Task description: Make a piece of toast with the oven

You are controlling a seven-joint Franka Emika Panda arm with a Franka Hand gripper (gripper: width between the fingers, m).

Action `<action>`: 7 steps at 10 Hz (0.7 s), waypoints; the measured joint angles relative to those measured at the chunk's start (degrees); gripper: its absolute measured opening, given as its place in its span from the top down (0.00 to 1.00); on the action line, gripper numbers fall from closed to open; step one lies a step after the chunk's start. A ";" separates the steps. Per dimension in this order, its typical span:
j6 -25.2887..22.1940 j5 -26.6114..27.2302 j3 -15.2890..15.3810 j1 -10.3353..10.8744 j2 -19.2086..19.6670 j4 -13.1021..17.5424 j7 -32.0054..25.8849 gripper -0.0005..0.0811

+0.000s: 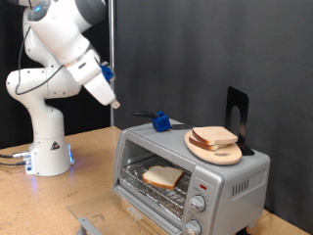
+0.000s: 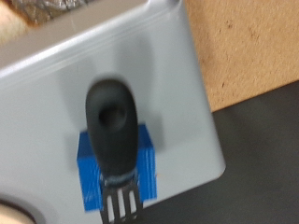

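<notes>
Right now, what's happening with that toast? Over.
End effector raised above oven, holding nothing visible. One piece of toast inside on rack. Blue-based black tool below it on the oven.

The white arm [image 1: 61, 59] stands folded, its forearm angled down toward the exterior view's right; its tool is indistinct.

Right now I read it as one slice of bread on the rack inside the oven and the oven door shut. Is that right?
Not quite. A slice of bread does lie on the rack inside the oven, but the door is open, dropped forward at the front; the exterior view shows it. More bread sits on the wooden plate on top.
</notes>
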 joint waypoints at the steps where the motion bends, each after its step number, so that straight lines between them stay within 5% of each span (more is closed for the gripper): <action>1: -2.13 -1.79 -1.58 -0.99 -0.39 -0.01 -1.13 0.00; 3: -3.85 -2.57 -2.45 -1.58 -0.80 -0.03 -1.89 0.00; 4: -1.35 2.83 -2.45 -1.45 -0.97 -0.96 -1.66 0.00; 7: -0.68 6.80 -3.05 -4.28 -0.03 -2.19 15.11 0.00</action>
